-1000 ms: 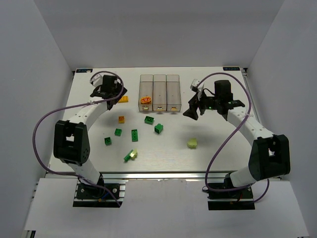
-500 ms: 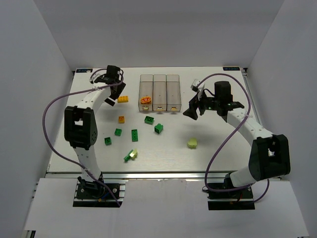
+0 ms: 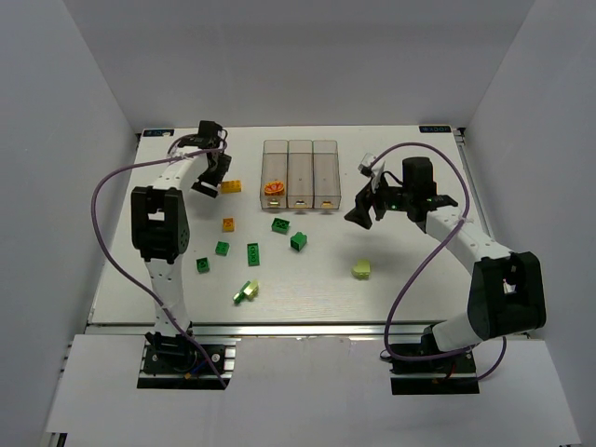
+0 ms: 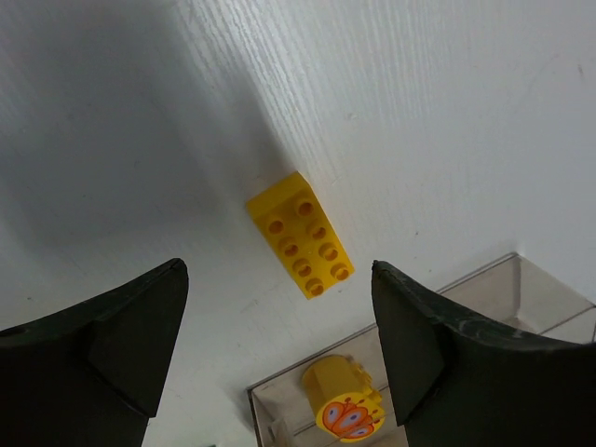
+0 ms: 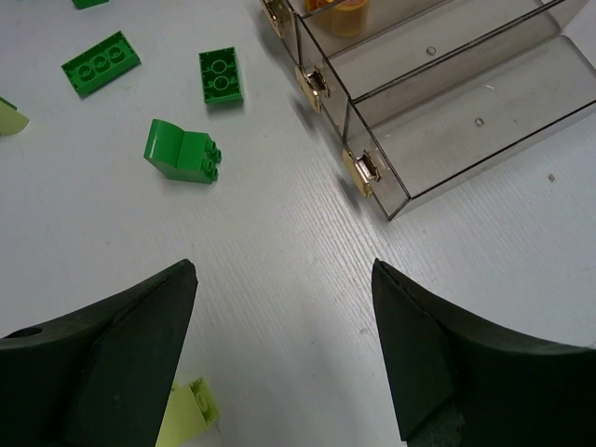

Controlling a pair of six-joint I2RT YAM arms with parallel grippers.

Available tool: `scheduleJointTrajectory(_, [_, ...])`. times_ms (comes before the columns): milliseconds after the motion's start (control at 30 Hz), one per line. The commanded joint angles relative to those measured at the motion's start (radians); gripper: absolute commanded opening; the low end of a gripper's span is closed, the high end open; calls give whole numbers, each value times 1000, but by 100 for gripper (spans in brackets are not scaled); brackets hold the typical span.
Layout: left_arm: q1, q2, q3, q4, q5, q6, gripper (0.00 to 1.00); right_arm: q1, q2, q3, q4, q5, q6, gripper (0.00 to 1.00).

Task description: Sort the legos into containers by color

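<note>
**Both arms empty beside the containers**

Your left fingers (image 4: 112,345) stand spread and empty over a yellow brick (image 4: 300,235), which lies just left of the containers (image 3: 325,168). Your right fingers (image 5: 93,372) hang released to the containers' right. Green legos (image 3: 252,253) lie on the table in front of the containers.

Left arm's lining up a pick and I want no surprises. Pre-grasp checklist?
1. Left end effector open, empty: ok.
2. Yellow brick framed between its fingers in the wrist view: ok.
3. Brick flat, studs up, nothing touching it: ok.
4. Left bin holds an orange piece, room left: ok.
5. Right end effector open, empty, apart from the bins: ok.
6. Height above brick: cannot tell.
</note>
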Motion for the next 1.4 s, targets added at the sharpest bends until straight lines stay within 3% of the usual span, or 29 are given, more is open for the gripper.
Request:
scheduleJointTrajectory(0, [4, 11, 24, -17, 29, -47, 88, -3, -35, -10, 38, -1, 0, 80])
scheduleJointTrajectory(500, [14, 77, 29, 57, 118, -105, 85, -5, -42, -23, 26, 3, -12, 80])
scheduleJointTrajectory(833, [30, 129, 41, 64, 159, -172, 71, -5, -48, -28, 18, 3, -18, 80])
scheduleJointTrajectory(1367, [54, 144, 4, 9, 178, -145, 66, -5, -51, -19, 7, 3, -29, 80])
